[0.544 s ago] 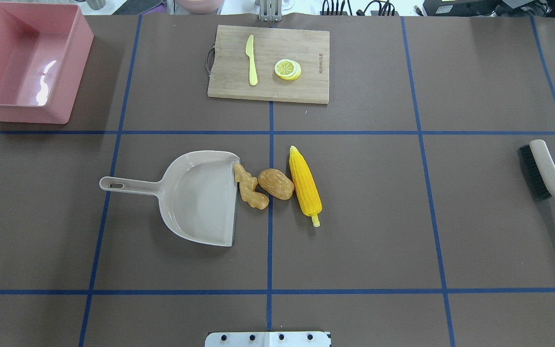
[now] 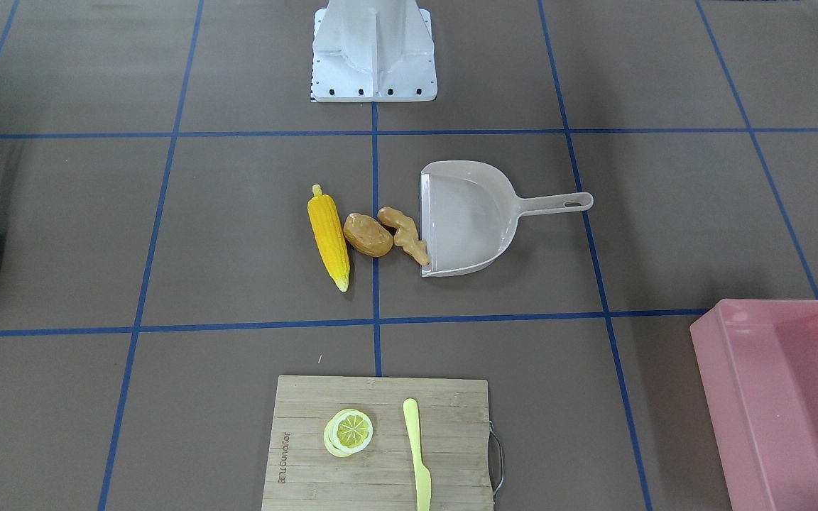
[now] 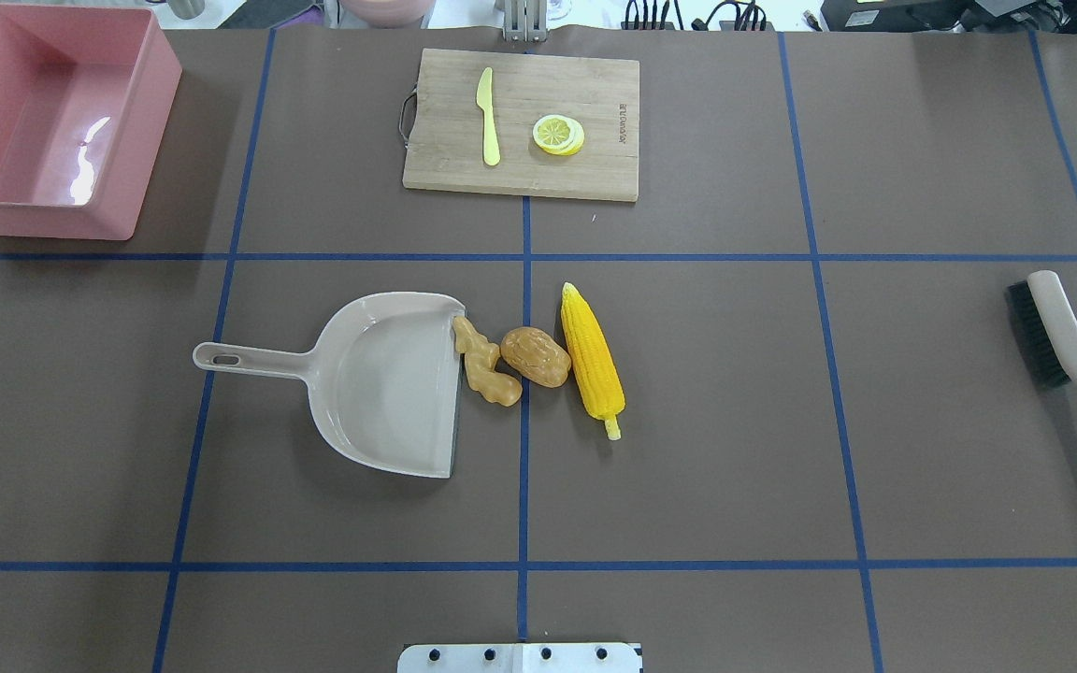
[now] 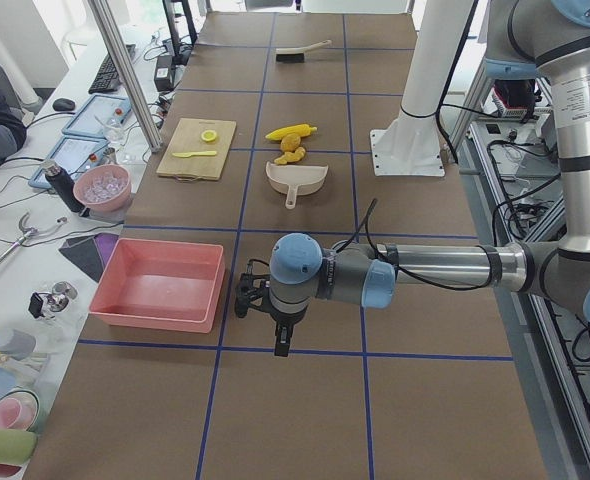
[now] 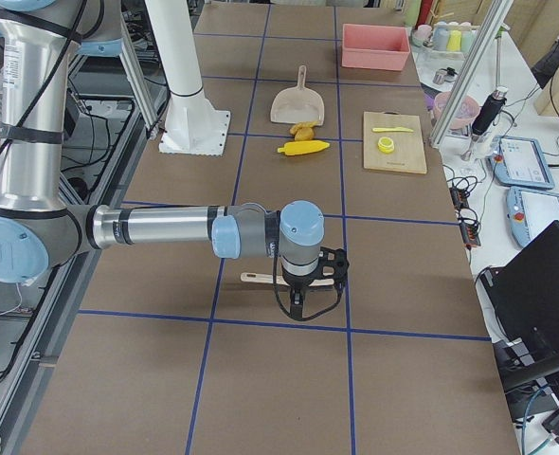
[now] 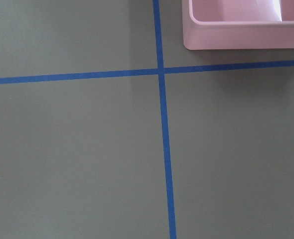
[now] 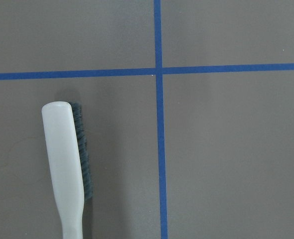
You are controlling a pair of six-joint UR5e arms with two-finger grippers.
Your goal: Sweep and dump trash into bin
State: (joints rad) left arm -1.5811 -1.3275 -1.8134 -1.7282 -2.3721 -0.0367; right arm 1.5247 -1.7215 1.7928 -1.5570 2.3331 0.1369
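Sweeping had not begun: corn cob (image 3: 592,353), potato (image 3: 535,356) and ginger root (image 3: 487,365) lay just right of the dustpan (image 3: 380,383). The right gripper (image 5: 297,308) hung above the brush (image 7: 65,164), which it needed to grasp next; whether it was open could not be told.

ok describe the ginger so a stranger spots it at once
Find the beige plastic dustpan near the centre. Right at its open edge lies the knobbly tan ginger root, lumpier and paler than the rounded brown potato beside it.

A yellow corn cob (image 3: 592,358), a brown potato (image 3: 535,356) and a knobbly tan ginger root (image 3: 487,365) lie side by side mid-worktop. The pink bin (image 3: 34,222) stands upright at the far left corner.
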